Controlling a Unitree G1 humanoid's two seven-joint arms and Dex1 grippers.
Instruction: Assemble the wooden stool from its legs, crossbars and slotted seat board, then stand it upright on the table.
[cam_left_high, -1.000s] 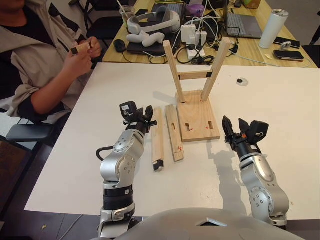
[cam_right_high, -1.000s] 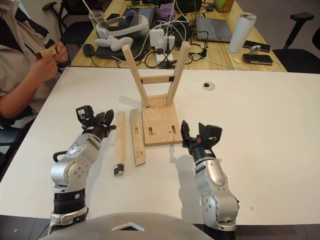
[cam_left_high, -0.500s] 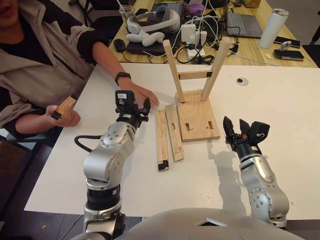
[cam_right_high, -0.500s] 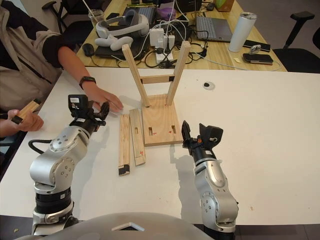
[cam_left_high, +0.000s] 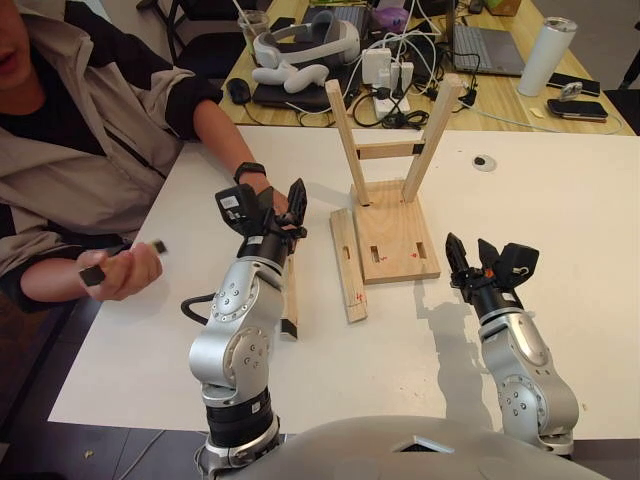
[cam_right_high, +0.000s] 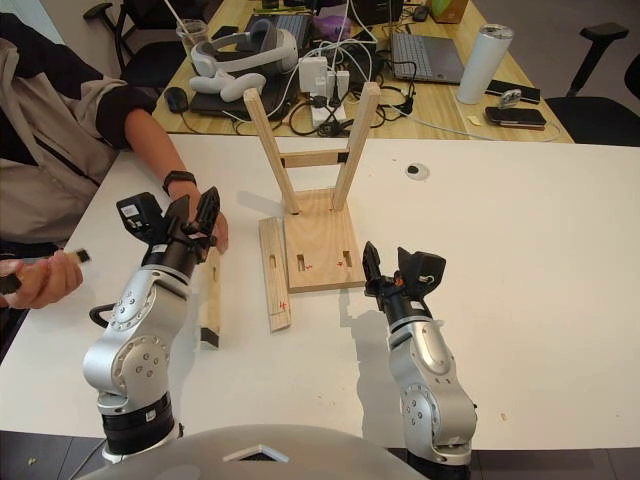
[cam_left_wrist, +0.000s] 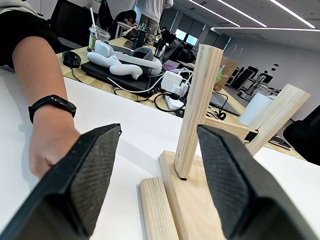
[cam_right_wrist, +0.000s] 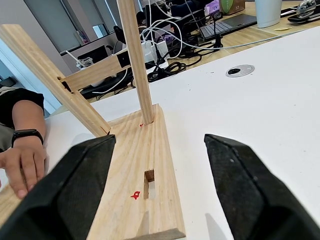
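Two pale wooden legs (cam_left_high: 346, 145) stand splayed in the slotted seat board (cam_left_high: 396, 232), joined by a crossbar (cam_left_high: 387, 150), near the middle of the table (cam_left_high: 560, 230). At the board's nine o'clock, just beside it, a loose slotted piece (cam_left_high: 349, 265) lies flat. Farther toward nine lies another piece (cam_right_high: 211, 300), mostly hidden behind our left arm; we think it is a leg. A person's hand (cam_left_wrist: 50, 145) rests at its twelve o'clock end. Our left gripper (cam_left_high: 280, 203) hovers there, fingers spread. Our right gripper (cam_left_high: 466, 245), at the board's four o'clock, is spread too, holding nothing.
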